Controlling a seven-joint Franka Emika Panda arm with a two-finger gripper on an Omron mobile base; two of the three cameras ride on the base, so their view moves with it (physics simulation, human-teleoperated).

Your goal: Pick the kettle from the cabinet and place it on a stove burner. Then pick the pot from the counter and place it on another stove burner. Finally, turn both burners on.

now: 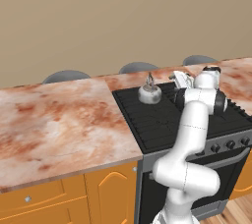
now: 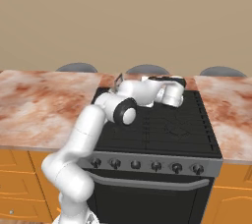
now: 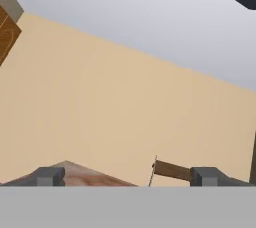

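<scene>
Showing no writing: kettle [image 1: 149, 93], stove [image 1: 162, 120]

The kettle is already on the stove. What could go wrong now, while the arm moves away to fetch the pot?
1. The kettle stands on a rear burner, close beside the open hand; a wide swing of the arm could knock the small kettle over.
2. The arm stretches low over the stove, so its elbow might scrape the grates.
3. The hand view looks at the wall, not at the kettle, so contact may go unnoticed.
</scene>
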